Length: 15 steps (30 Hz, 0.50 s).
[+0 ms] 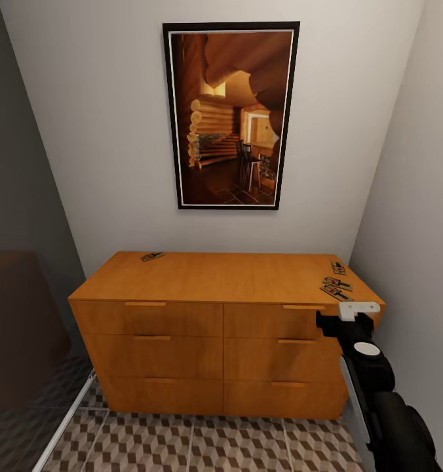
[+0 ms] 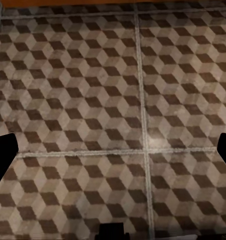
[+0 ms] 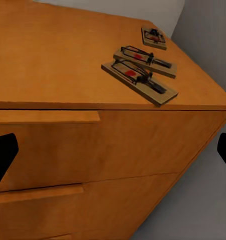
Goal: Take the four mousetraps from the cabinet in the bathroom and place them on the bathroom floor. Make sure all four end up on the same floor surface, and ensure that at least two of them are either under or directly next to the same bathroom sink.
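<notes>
Floor (image 1: 202, 446): cube-patterned tiles with pale grout, running up to the cabinet's base.
Cabinet (image 1: 182, 341): low, orange-brown, drawer fronts with slim handles, standing against the wall under a framed picture (image 1: 229, 115).
Right hand (image 1: 356, 313): raised just in front of the cabinet's right front corner; fingers spread wide, holding nothing.
Left hand (image 2: 113, 150): over bare floor tiles, dark fingertips wide apart, holding nothing.
Mousetraps: three (image 3: 138, 77) lie close together near the cabinet top's right edge; a fourth (image 1: 152, 256) lies apart at the back left.
</notes>
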Tool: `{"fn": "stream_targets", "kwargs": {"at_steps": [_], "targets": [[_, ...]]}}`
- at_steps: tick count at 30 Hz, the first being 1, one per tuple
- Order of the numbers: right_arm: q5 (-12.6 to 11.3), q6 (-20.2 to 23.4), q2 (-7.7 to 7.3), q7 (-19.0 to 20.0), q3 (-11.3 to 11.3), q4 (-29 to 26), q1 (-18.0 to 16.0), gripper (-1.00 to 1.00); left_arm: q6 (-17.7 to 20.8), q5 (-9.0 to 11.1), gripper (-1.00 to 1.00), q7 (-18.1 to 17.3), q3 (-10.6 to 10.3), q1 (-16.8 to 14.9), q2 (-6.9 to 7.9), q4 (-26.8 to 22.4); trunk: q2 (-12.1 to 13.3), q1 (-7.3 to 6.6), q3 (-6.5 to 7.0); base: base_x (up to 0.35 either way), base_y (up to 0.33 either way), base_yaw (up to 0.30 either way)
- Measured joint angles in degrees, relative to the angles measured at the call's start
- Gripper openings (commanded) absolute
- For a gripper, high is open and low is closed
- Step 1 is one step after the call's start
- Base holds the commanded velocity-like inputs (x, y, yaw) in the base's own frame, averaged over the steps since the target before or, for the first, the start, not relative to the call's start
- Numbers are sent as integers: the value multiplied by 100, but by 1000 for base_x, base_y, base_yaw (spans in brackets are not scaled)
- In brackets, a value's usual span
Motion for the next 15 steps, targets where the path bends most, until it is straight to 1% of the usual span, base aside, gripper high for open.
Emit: {"fn": "stream_targets", "kwargs": {"at_steps": [7,8,13,15], "targets": [[3,417,-11,3,3,-4,-507,100,0,-11,100,-2,8,0,-7,82,0,0,0,0,0,0],[5,517,-15,3,5,-4,-632,100,0,-13,100,-2,9,0,-8,88,0,0,0,0,0,0],[7,817,-21,4,7,-5,-961,100,0,-15,100,-1,9,0,-8,92,0,0,0,0,0,0],[9,994,-24,9,8,-5,-1162,100,1,-15,100,-1,9,-2,-9,93,0,0,0,0,0,0]]}}
